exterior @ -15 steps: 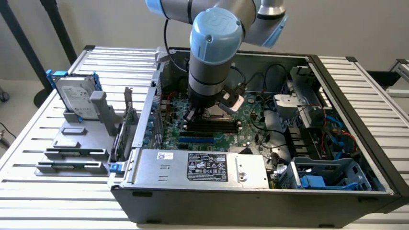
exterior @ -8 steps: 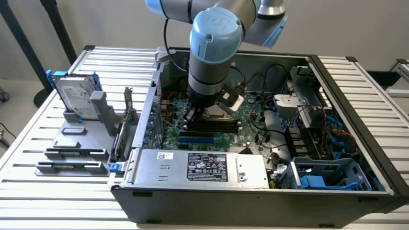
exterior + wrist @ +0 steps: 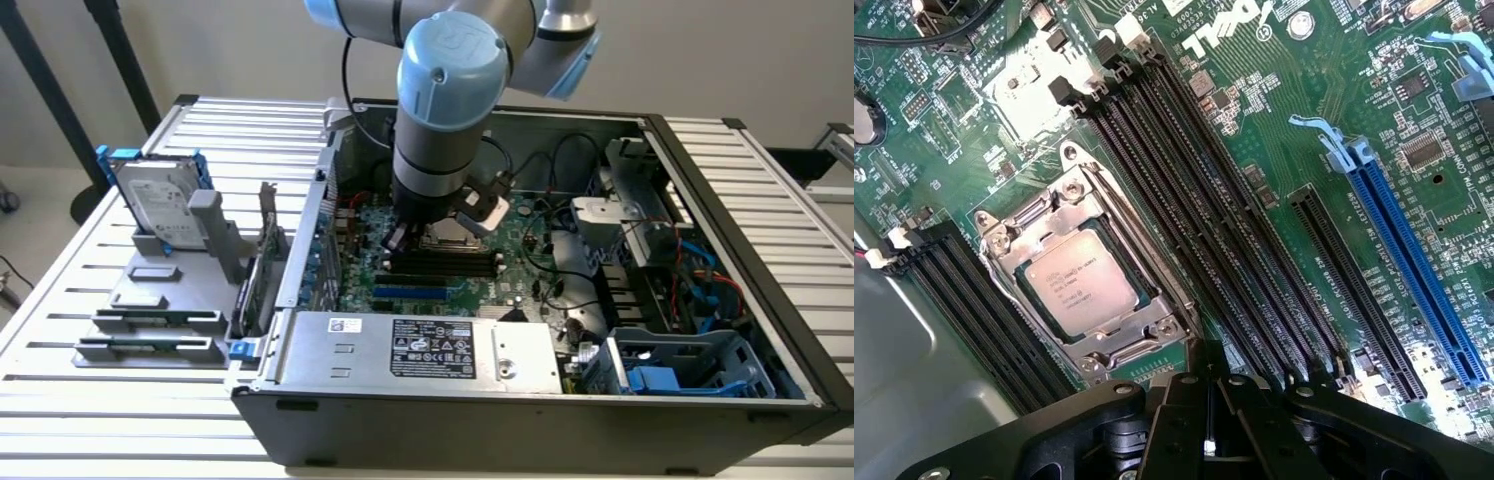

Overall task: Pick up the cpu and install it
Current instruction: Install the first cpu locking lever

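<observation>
While claw (image 3: 1209,425) shut, cpu (image 3: 1086,290) seated nearby.

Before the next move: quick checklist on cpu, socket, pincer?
1. cpu lying in the socket frame, metal top up: ok.
2. cpu fully flat and seated: cannot tell.
3. pincer shut and holding nothing: ok.
4. pincer clear of the cpu, beside the socket: ok.
5. Black memory slots next to the socket free of stray parts: ok.
6. Socket latched: cannot tell.
</observation>
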Available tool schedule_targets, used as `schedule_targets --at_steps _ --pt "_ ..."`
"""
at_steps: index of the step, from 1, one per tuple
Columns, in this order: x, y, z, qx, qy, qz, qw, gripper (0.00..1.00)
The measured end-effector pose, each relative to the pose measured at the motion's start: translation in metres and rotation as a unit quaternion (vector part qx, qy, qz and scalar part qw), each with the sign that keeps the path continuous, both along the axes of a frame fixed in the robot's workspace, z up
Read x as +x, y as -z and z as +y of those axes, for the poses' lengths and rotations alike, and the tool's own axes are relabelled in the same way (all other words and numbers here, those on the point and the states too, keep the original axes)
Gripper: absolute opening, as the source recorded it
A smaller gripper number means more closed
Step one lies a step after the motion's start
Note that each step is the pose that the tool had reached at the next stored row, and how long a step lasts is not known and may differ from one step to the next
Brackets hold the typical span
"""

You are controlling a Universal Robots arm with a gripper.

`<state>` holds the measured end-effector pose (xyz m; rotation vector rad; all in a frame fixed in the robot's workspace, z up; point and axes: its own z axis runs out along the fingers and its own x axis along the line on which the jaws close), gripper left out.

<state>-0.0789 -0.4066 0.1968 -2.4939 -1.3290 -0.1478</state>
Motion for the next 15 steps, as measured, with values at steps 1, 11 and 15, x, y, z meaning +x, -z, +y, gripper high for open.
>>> schedule_targets --at_steps 1,11,15 --pt "0.0000 0.0000 0.0000 0.0000 0.000 0.0000 1.0000 0.11" --pt "-0.0017 0.0028 0.0014 -0.0003 0.000 0.0001 1.0000 0.11" --pt "-0.0018 0.0029 0.0018 -0.0008 0.000 0.0001 1.0000 0.11"
